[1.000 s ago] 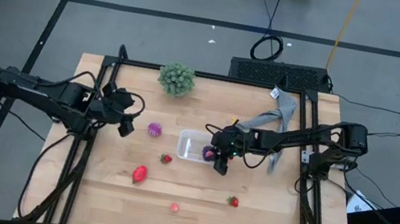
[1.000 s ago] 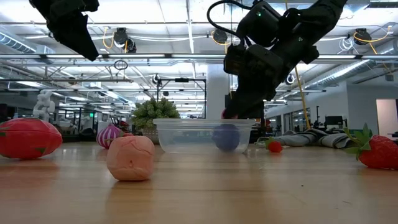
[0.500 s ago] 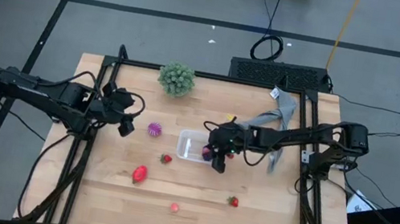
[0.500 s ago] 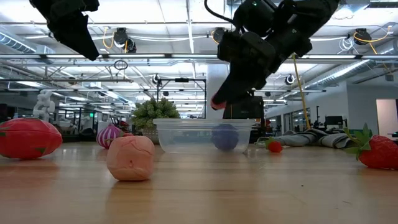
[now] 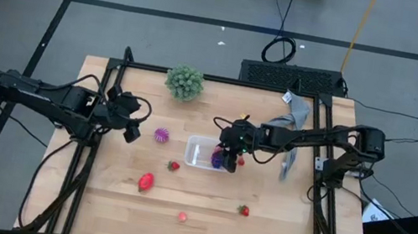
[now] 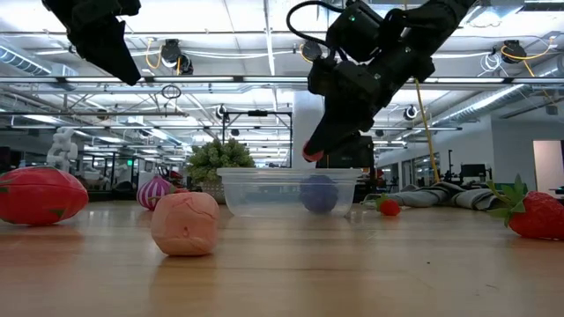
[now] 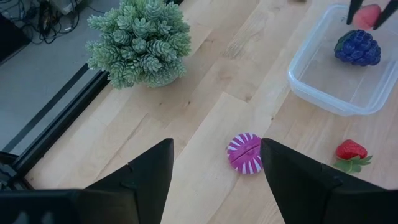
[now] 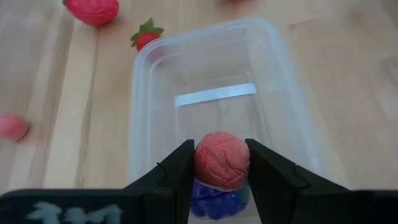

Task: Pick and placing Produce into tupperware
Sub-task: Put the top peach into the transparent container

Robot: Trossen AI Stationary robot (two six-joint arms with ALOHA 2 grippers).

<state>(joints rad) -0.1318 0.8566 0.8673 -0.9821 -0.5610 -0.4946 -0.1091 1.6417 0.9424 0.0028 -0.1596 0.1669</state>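
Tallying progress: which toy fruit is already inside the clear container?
The dark purple grape cluster, resting inside the clear plastic tupperware. The pinkish-red wrinkled fruit is gripped above it by the right gripper; the others lie on the table.

Right pincer (image 8: 221, 167) clamped, left idle

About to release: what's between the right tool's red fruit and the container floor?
In the right wrist view, the purple grape cluster lies directly under the red fruit held by the right tool, inside the clear container. Nothing else lies between.
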